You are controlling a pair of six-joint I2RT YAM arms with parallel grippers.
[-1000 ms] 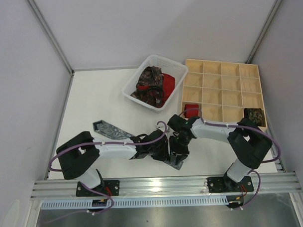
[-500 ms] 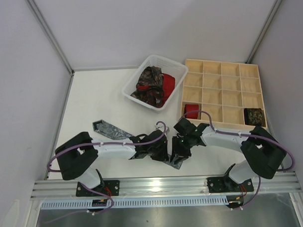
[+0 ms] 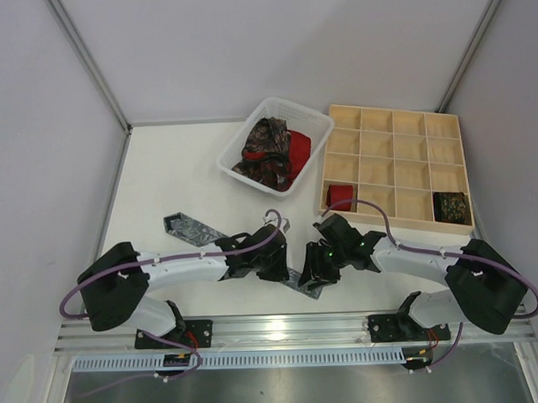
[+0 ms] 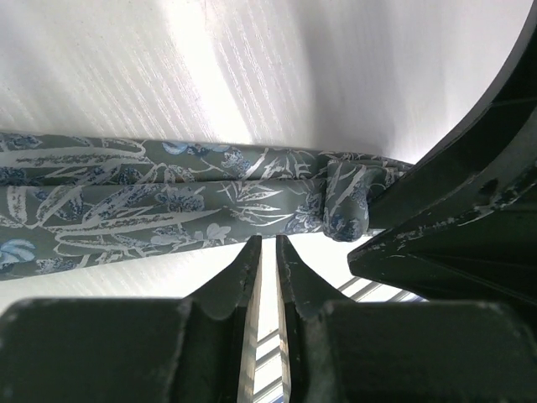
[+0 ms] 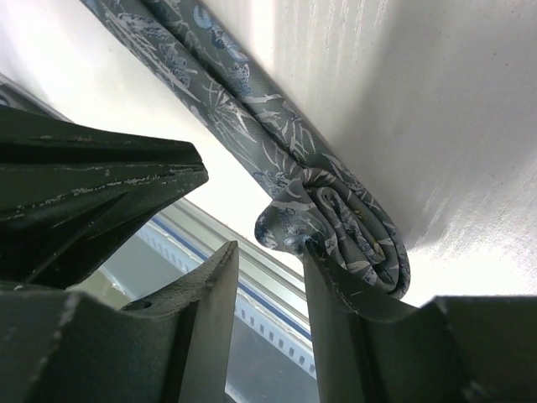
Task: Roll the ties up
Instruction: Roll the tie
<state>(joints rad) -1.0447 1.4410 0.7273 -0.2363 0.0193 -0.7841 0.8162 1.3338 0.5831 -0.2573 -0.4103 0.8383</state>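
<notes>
Starting from its narrow end, the grey tie [image 3: 192, 229] carries only a small roll [image 5: 340, 227]; the rest of it lies flat and slanting on the worktop [image 3: 162, 170], the broad end toward the left, the roll near the front edge between both arms. The right end effector [image 5: 270, 252] has its fingers apart; the roll sits just at their tips and touches one of them, but I see no fold clamped between them. The left end effector [image 4: 267, 243] has its fingers almost together with nothing inside; it hovers just beside the flat part, next to the roll.

I judge that the main danger is that the roll comes undone; it has only a few turns, nothing clamps it, and the smooth fabric may spring open if a finger pushes it sideways instead of over. A second danger is a crooked roll; the tie gets wider toward its far end, so the turns may slide to one side and make a cone. Third, the two end effectors are very near to each other around one small thing; they may hit one another, or one may press the tie down while the other pulls, which drags the whole tie over the worktop. A strong push could also send the roll over the front edge.
</notes>
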